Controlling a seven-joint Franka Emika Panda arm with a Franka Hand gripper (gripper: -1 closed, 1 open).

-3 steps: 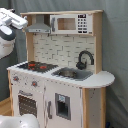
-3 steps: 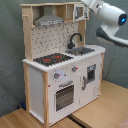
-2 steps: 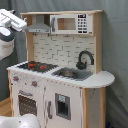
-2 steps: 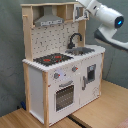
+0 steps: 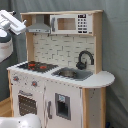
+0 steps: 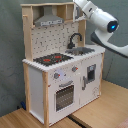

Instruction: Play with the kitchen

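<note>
White arm raised at the top corner of the toy kitchen.

White panels and pale wood make up the kitchen [image 5: 60,75], standing on a wooden surface [image 6: 95,112] in the second exterior view. Going left to right in the first exterior view: the arm [image 5: 10,25], the grey hood [image 5: 39,25], the hob [image 5: 36,65], the sink [image 5: 71,74] and the black tap [image 5: 85,59]. Compared with a second ago, the arm sits a little lower and closer to the kitchen's top. Its gripper is open.
</note>
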